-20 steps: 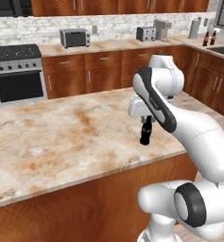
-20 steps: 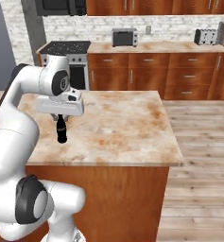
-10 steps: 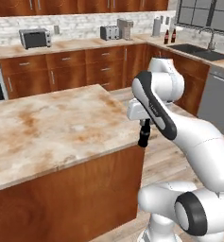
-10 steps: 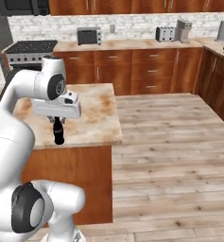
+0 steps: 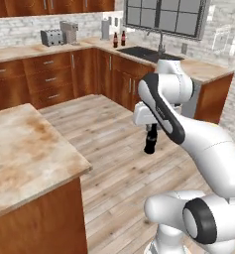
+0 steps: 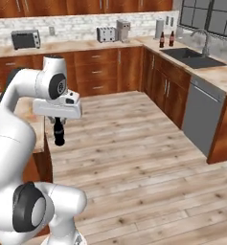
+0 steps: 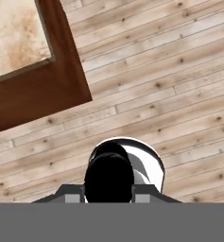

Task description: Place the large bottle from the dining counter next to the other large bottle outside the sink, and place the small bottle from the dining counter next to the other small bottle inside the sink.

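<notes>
My gripper (image 5: 151, 130) is shut on the small bottle (image 5: 150, 141), a tiny all-black one that hangs upright from the fingers over the wooden floor. In the right base view the gripper (image 6: 59, 123) holds this small bottle (image 6: 59, 134) just off the corner of the dining counter (image 5: 25, 154). From the hand view I look straight down onto the small bottle's (image 7: 108, 172) dark top, with the dining counter (image 7: 14, 33) at upper left. Two large brown bottles (image 5: 115, 39) (image 5: 123, 38) stand side by side on the far counter, left of the sink (image 5: 141, 51). The other small bottle is hidden inside the sink (image 6: 189, 55).
A faucet (image 6: 203, 40) rises behind the sink under the window. A toaster (image 5: 50, 36) and a coffee machine (image 5: 69, 31) sit on the back counter; a microwave (image 6: 25, 39) stands further left. A dishwasher front (image 6: 200, 115) faces the open wooden floor (image 6: 134, 143).
The whole picture has swung right: the base has turned from the dining counter toward the sink corner. The black bottle stays in the shut gripper throughout.
</notes>
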